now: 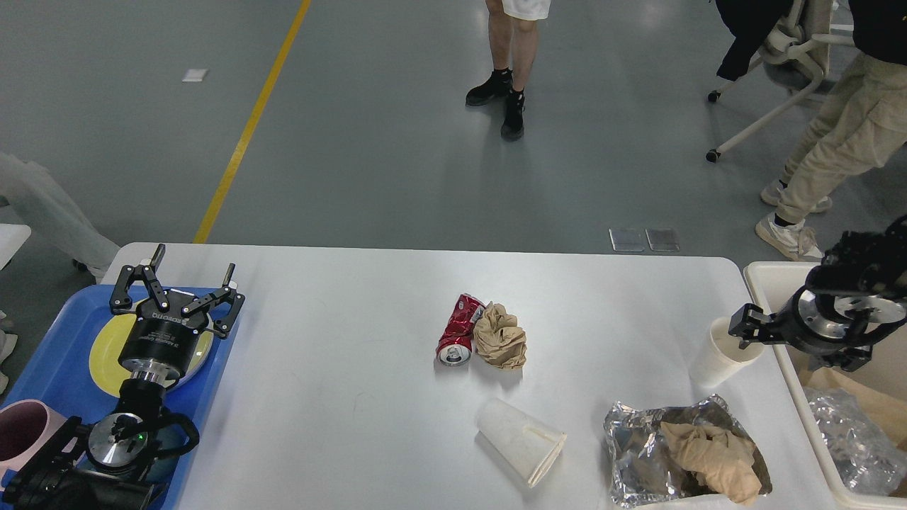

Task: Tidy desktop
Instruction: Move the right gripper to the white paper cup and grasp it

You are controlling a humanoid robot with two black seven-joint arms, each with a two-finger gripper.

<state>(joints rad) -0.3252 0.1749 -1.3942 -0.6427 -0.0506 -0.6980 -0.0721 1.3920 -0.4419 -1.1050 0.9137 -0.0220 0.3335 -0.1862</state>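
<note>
The white desktop [340, 312] holds a crushed red can [454, 331] touching a crumpled brown paper ball [500, 337] at the middle. A white paper cup [521, 440] lies on its side near the front. Another white paper cup [716, 358] stands upright near the right edge. A sheet of foil [638, 446] with brown paper [712, 457] on it lies at the front right. My right gripper [749, 329] is at the upright cup's rim, dark and end-on. My left gripper [178, 285] is open and empty above the yellow plate [103, 347].
A blue tray [49, 354] at the left edge holds the yellow plate and a pink mug [21, 428]. A cream plastic bin [797, 368] with foil and brown paper inside stands off the right edge. People stand on the floor beyond the table.
</note>
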